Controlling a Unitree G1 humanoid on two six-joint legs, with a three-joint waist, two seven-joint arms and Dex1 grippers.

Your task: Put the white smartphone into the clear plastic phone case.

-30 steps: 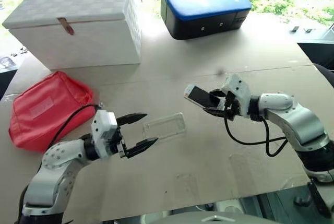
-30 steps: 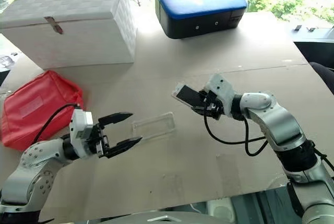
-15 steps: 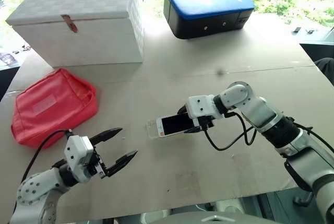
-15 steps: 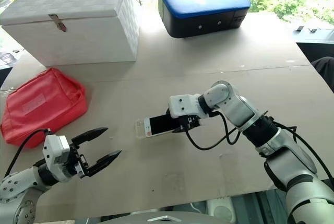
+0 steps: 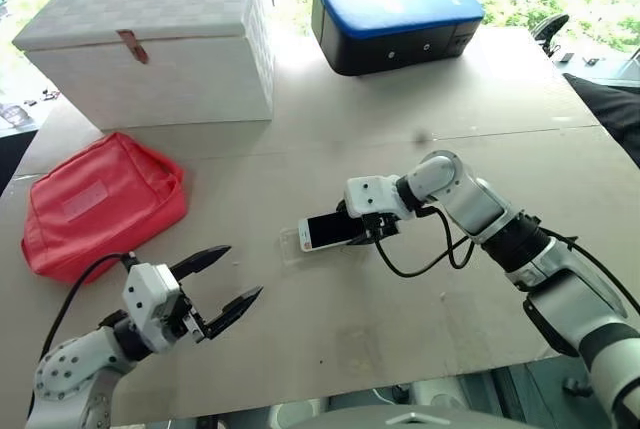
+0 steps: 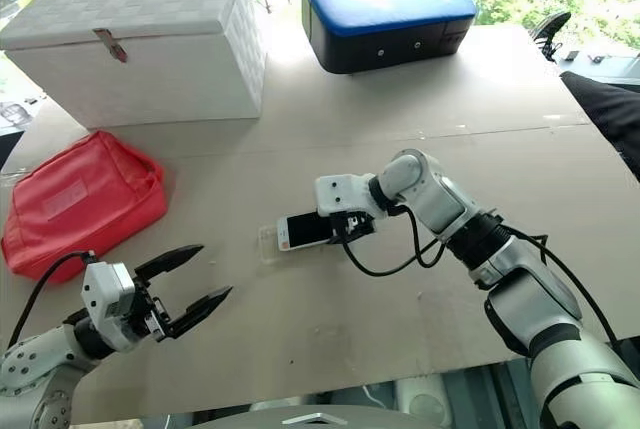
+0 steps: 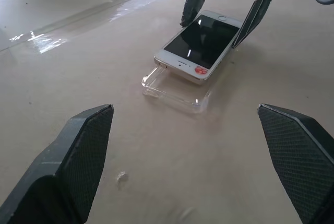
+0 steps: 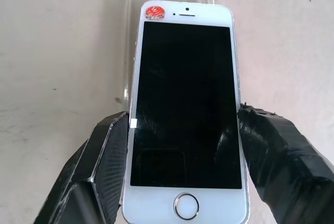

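Observation:
The white smartphone (image 8: 185,104) has a black screen and a red sticker at its far end. My right gripper (image 5: 362,228) is shut on its long sides, one black finger (image 8: 109,151) on each edge. The phone is held low over the clear plastic phone case (image 7: 175,91), which lies flat on the table. The sticker end is over the case, and the case's end sticks out beyond it (image 5: 291,242). Whether the phone touches the case I cannot tell. My left gripper (image 5: 246,269) is open and empty near the table's front left, well apart from the case.
A red pouch (image 5: 100,204) lies at the left. A white lidded box (image 5: 150,39) stands at the back left, and a blue-topped black case (image 5: 395,19) at the back centre. The right arm's black cable (image 5: 420,259) loops down to the tabletop.
My right gripper swung left and down, bringing the phone from mid-air onto the case. My left gripper drew back from the case towards the front left, staying open.

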